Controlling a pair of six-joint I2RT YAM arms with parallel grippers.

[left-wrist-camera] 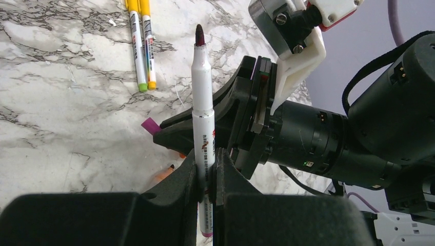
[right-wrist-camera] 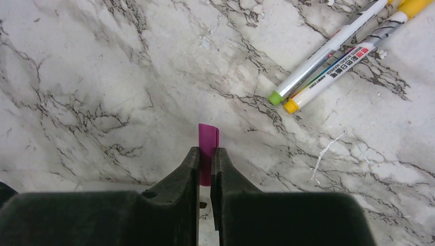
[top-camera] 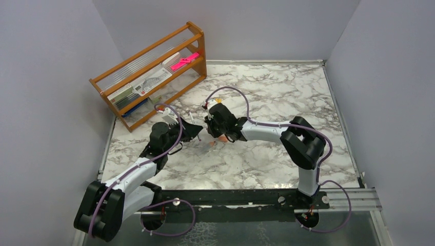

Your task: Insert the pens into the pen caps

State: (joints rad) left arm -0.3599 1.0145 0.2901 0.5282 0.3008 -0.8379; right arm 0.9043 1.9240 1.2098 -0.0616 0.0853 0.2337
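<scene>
Capping of one pen in hand, judged from both arms meeting over the marble table (top-camera: 287, 92). Left gripper (left-wrist-camera: 207, 160) clenched around the lower barrel of a white pen (left-wrist-camera: 203, 102), dark nib bare and pointing away from the wrist, purple end showing below the fingers. Right gripper (right-wrist-camera: 205, 160) pinched on a purple cap (right-wrist-camera: 208, 137), its far end standing proud of the fingertips. Seen from the left wrist, cap just beside the barrel's lower half, to its left, clear of the nib and well short of it; not yet on. Open end of the cap: cannot tell. Next, probably: carry the cap out past the nib, turn its mouth to face the tip, line both up on one axis, then press together gently, to avoid jamming or twisting the cap in the pinch. Two capped pens (right-wrist-camera: 328, 54), yellow caps on, lying side by side on the table, well apart from both grippers, apparently done.
</scene>
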